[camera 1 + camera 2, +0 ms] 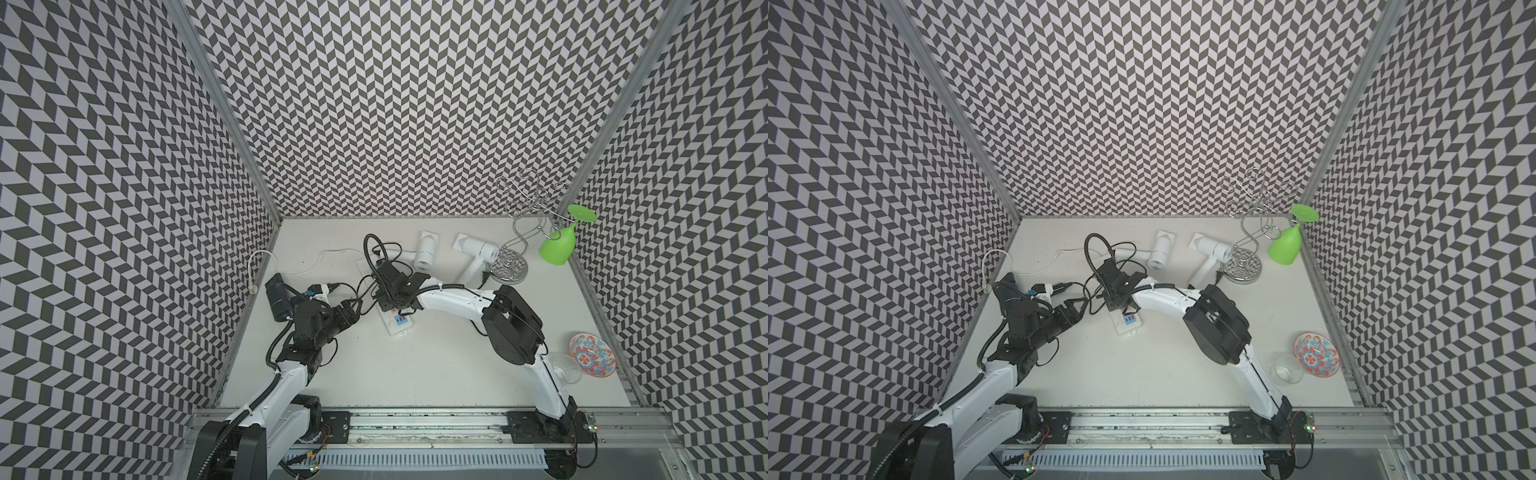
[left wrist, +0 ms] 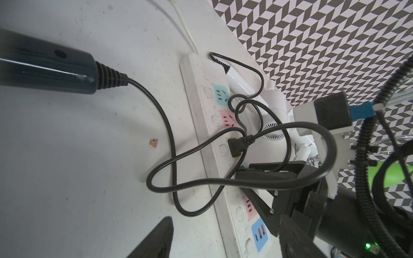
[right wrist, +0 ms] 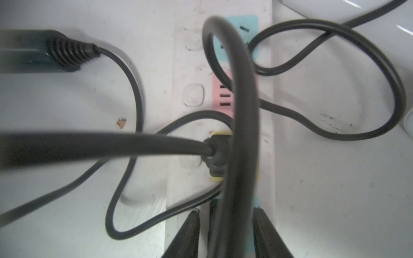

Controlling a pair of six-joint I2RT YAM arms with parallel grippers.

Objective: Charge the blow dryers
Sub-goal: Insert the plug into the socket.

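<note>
Hovering open, the right hand (image 3: 225,210) clears the black plug (image 3: 215,154), seated in the yellow socket (image 3: 220,133) to draw current; left hand (image 1: 352,314) likewise open.

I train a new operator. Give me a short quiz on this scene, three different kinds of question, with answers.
1. True or false: a black plug stands in the yellow socket of the power strip.
2. How many white blow dryers lie on the table?
3. The green glass is: A) hanging from the wire rack; B) on the table; C) on the power strip.
Key: 1 true; 2 two; 3 A.
</note>
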